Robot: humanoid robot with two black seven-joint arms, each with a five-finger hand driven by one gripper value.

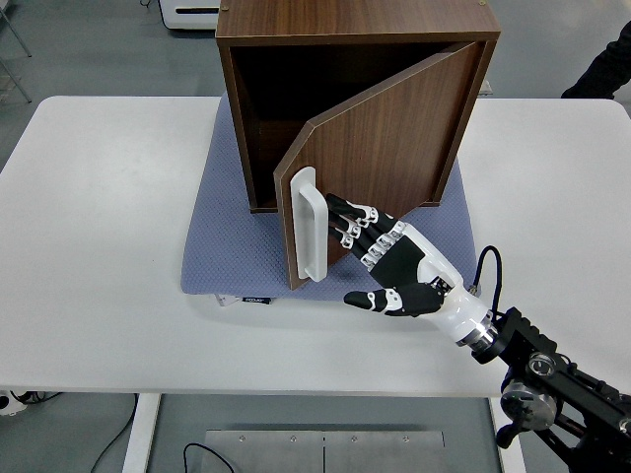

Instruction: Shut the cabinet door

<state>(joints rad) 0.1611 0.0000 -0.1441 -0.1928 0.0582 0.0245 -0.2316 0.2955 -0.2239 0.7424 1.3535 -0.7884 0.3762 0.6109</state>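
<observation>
1. Table point(99, 246): white, spanning the view. Its near edge runs along the bottom. It carries the mat and the cabinet toward its far edge, roughly centred.

2. Cabinet point(355, 20): dark wood box, standing on the mat, front opening facing the near edge. The interior that shows is dark and appears empty.

3. Mat point(232, 241): blue-grey textured pad under the cabinet, extending toward the near edge and the left.

4. Cabinet door point(394, 138): hinged at the cabinet's right side. It stands at an angle across the opening; the left part of the opening is uncovered. Judgement: the door is partly closed, about halfway, and not yet seated against the cabinet front.

5. Right arm and right hand point(399, 271): the arm enters from the bottom right corner. The hand lies flat, fingers point(355, 219) extended and together, fingertips against the door's outer face just right of the handle. The thumb points left, free. The hand grips nothing; contact is a push only.

6. Handle point(308, 225): white vertical bar at the door's free edge, not grasped.

7. Left arm: not in view.

8. Remaining work (judgement): push the free edge toward the cabinet's left wall until the door sits flush, then withdraw the hand. The cabinet may slide on the mat under the push.
</observation>
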